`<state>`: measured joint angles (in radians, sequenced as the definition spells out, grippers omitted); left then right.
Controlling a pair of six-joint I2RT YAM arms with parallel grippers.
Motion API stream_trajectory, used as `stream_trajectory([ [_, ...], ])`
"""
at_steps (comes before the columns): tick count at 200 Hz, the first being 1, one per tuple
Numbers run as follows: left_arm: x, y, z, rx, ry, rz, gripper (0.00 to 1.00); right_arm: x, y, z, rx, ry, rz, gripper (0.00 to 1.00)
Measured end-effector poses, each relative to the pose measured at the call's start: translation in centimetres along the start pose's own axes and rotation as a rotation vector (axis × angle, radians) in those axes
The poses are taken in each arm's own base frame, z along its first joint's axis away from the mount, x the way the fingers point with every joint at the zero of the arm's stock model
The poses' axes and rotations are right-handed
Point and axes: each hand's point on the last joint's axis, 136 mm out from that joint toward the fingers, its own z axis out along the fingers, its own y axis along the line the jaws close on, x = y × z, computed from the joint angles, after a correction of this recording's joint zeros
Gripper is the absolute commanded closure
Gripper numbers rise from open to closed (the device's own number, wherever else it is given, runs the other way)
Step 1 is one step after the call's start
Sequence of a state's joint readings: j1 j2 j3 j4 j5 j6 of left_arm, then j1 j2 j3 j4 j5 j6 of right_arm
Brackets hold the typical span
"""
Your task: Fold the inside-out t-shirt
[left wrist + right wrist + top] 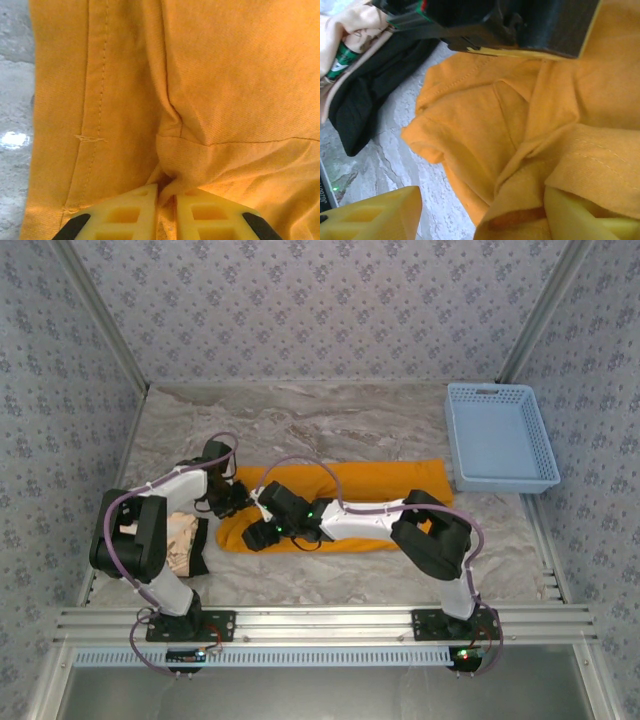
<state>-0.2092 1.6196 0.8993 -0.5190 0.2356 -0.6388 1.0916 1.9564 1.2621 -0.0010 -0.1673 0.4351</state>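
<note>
One t-shirt (400, 480), one tray (505, 483), one cloth (180, 546)

Left claw (166, 194) tight; right claw (480, 207) wide

The worktop (330, 420) lies bare across 12 o'clock, behind the t-shirt (390, 480), and in a thin strip at 6 o'clock before the rail (320, 620). A blue basket (505, 483) blocks 2 o'clock, just beside the shirt's right end. Around 9 o'clock the left arm (175, 485), the reaching right arm (370, 520) and a beige-and-black cloth (182, 545) crowd the shirt's left end. 4 o'clock is blocked by the right arm.
</note>
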Motion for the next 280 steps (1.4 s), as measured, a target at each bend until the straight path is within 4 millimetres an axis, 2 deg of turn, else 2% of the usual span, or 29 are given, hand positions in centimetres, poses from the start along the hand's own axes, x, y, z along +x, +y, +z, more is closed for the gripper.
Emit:
stream_trajectory([
  [16,-0.1,0.1,0.0,0.0,-0.001,-0.005,0.83,-0.1,0.9,0.1,-0.053,0.001,-0.02,0.36],
  [41,-0.1,0.6,0.1,-0.003,0.0,-0.017,0.82,0.4,3.4,-0.1,-0.169,0.019,-0.099,0.36],
  [74,-0.5,1.1,0.0,-0.002,-0.006,-0.037,0.82,4.0,7.0,-0.6,-0.312,0.137,-0.223,0.38],
  [103,-1.0,1.7,-0.2,-0.002,-0.013,-0.052,0.8,6.2,8.5,-2.1,-0.357,0.206,-0.306,0.37],
  [120,-1.2,1.9,-0.2,-0.002,-0.016,-0.058,0.8,5.3,7.7,-3.7,-0.291,0.179,-0.324,0.38],
  [144,-1.2,1.9,-0.3,-0.002,-0.014,-0.058,0.8,2.2,5.2,-5.9,-0.141,0.078,-0.337,0.39],
  [166,-1.0,1.8,-0.3,-0.005,-0.009,-0.048,0.8,0.7,2.9,-6.5,-0.043,0.046,-0.344,0.42],
  [186,-0.9,1.7,-0.2,-0.005,-0.007,-0.042,0.8,0.8,1.5,-5.8,0.011,0.063,-0.35,0.42],
  [225,-0.7,1.4,-0.1,-0.007,-0.006,-0.031,0.8,1.8,1.7,-2.3,0.038,0.114,-0.385,0.46],
  [249,-0.7,1.3,-0.2,-0.005,-0.007,-0.029,0.79,2.2,1.2,-0.6,0.093,0.128,-0.37,0.38],
  [280,-1.0,1.1,-0.4,-0.001,-0.014,-0.026,0.78,1.4,-0.5,-0.2,0.182,0.115,-0.289,0.37],
])
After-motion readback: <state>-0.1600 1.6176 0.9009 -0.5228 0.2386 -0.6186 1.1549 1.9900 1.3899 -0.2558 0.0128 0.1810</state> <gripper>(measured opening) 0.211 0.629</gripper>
